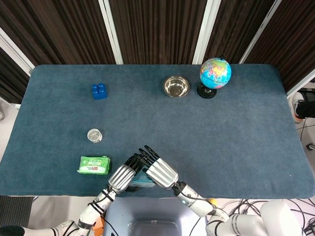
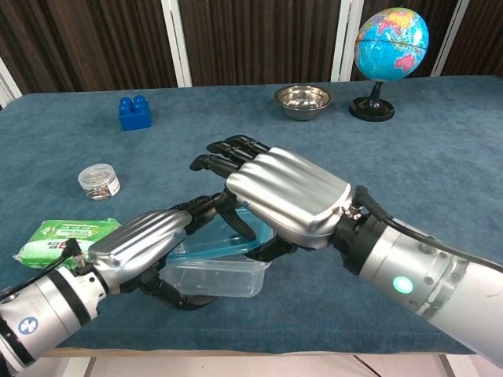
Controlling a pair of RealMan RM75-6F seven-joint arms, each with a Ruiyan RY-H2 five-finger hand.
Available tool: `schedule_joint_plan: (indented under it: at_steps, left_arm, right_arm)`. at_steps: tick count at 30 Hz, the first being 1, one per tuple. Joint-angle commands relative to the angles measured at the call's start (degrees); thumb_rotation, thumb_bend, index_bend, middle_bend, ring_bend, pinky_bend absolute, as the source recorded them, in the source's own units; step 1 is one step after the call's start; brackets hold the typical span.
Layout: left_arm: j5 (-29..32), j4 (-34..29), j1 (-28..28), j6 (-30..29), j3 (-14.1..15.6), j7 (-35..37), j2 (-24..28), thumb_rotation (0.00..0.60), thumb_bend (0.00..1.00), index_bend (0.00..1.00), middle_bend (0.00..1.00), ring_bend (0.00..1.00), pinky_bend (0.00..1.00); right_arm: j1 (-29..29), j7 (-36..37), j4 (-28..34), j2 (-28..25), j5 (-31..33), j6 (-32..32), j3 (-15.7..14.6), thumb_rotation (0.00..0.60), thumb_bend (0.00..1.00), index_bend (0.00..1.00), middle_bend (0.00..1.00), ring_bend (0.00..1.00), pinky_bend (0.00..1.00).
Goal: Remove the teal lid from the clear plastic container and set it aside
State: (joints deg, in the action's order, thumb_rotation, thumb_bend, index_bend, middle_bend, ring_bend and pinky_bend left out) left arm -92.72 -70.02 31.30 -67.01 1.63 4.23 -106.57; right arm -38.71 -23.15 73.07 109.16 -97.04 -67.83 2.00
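Fingers (image 2: 206, 210) around teal-lidded container (image 2: 216, 275).

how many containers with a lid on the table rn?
2: the clear plastic container with its teal lid under both hands at the near edge, and a small lidded jar left of them. None look hidden.

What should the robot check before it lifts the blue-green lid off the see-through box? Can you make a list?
1. Right hand on the teal lid: ok, its fingers reach around the lid.
2. Left hand steadying the clear container: ok, it grips the box's side.
3. Lid loosened: ok, it sits tilted on the box.
4. Lid fully free: cannot tell, the hands hide most of its edge.
5. Bare table to set the lid down: ok, open cloth on the robot's right.
6. Green packet out of the way: ok, apart from the box.
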Motion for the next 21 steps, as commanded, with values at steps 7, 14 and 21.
schedule_joint_plan:
  at_steps: [7, 14, 21]
  left_arm:
    - [-1.25, 0.28, 0.26, -1.47, 0.00, 2.04, 0.48, 0.154, 0.17, 0.00, 0.00, 0.00, 0.09]
    - [-2.00, 2.34, 0.12, -4.02, -0.73, 4.28, 0.86, 0.187, 0.23, 0.00, 0.00, 0.00, 0.08]
    - [-1.78, 5.38, 0.47, -5.09, -1.72, 8.37, 1.25, 0.264, 0.25, 0.00, 0.00, 0.00, 0.08]
  right_arm:
    - [0.15, -0.39, -0.51, -0.60, -1.28, -1.09, -0.34, 0.600, 0.63, 0.75, 0.11, 0.00, 0.00]
    - [0.66, -0.08, 0.84, -3.25, -3.14, -3.78, -0.38, 0.600, 0.63, 0.75, 0.11, 0.00, 0.00]
    - [1.37, 0.16, 2.86, -6.12, -3.14, -4.31, -0.49, 0.600, 0.63, 0.75, 0.11, 0.00, 0.00]
